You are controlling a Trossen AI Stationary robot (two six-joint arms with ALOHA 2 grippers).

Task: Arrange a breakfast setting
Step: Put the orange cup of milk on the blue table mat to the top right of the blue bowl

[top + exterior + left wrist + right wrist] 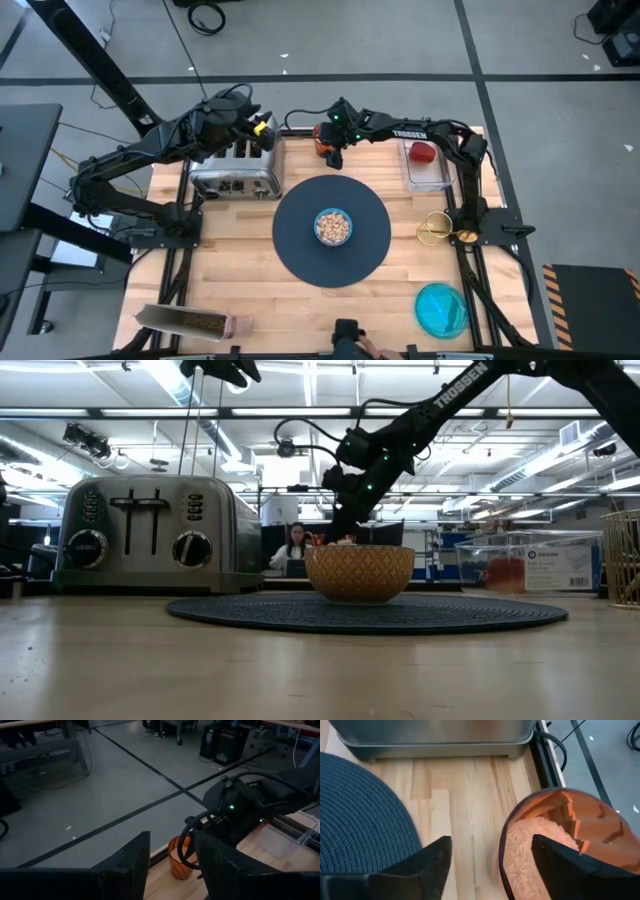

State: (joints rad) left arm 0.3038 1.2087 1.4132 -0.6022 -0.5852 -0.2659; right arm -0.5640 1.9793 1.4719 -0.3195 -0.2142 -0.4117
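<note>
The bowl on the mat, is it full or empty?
Full. The high view shows the bowl filled with light tan cereal pieces, sitting in the middle of the mat. The low view shows only its side.

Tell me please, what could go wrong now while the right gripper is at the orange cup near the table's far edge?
1. The right gripper has one finger inside the orange cup and one outside. A grip on the wall alone may slip or tip the cup.
2. The cup stands close to the table's far edge, so a push could send it off.
3. The toaster and the left gripper are close by; a wide lift might strike them.
</note>
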